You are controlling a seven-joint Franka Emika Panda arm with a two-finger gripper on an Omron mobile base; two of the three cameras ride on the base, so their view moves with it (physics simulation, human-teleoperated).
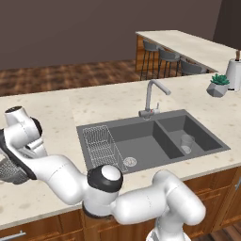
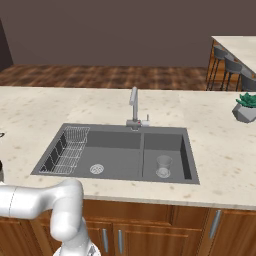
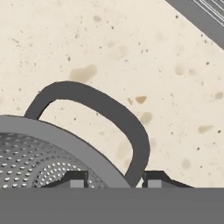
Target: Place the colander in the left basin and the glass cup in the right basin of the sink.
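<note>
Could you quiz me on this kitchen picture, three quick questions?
1. True or false: the glass cup stands in the right basin.
2. Where is the colander? A) left basin B) on the counter C) on the faucet
3. Which part of the colander do the gripper tips straddle?

Key: 1 true; 2 B; 3 the rim, at the foot of its loop handle.
</note>
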